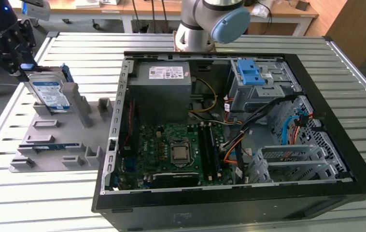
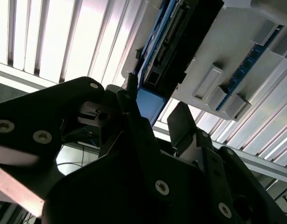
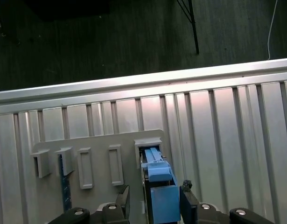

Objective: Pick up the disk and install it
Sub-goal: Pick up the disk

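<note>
Silver-grey rectangular metal disk (image 1: 46, 93) with a white-and-blue label and a blue plastic carrier stands on edge in a slot at the upper left of the exterior view, well apart from the computer. A ribbed light metal table (image 1: 61, 43) spans the frame. On it, centre to right, lies an open black desktop computer case (image 1: 337, 193), with a green motherboard (image 1: 170, 145) at lower centre, a grey metal box with a white sticker (image 1: 163, 77) above it and blue plastic latch tabs (image 1: 250, 72) at upper right. Left of the case sits a grey plastic holder (image 1: 48, 145) with raised slots; the disk stands at its far end. The black gripper (image 1: 27, 67) sits at the disk's upper end. In both wrist views the jaws are spread, one finger (image 3: 123, 198) on each side of the carrier's blue end (image 2: 150, 105); actual contact cannot be told.
</note>
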{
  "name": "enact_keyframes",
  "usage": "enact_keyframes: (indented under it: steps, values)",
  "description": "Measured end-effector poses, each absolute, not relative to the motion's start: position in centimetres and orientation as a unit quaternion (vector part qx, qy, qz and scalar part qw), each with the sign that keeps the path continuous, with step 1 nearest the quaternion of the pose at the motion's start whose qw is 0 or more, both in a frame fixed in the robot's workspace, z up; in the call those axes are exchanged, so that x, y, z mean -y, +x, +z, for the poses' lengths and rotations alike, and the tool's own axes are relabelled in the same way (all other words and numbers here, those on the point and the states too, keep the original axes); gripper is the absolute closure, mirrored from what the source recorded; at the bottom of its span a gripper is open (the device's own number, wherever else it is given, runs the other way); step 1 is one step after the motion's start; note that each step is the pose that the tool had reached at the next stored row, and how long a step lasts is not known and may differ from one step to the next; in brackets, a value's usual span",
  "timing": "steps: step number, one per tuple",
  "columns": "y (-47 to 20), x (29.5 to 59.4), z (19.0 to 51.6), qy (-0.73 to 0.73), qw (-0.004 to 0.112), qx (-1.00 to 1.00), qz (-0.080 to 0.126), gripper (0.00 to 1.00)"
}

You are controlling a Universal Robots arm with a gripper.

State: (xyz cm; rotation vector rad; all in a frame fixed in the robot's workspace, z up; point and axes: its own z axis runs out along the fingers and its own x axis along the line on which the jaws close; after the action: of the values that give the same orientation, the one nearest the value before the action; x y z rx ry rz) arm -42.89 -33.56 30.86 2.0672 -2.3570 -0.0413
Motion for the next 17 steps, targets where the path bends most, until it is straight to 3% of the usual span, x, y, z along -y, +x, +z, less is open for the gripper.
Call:
enact_keyframes:
  steps: [1, 17]
  values:
    - [-42.9, 33.4, 30.8, 0.659, 0.003, 0.752, -0.013, 0.49]
    - [-43.0, 33.1, 29.3, 0.659, 0.003, 0.752, -0.013, 0.49]
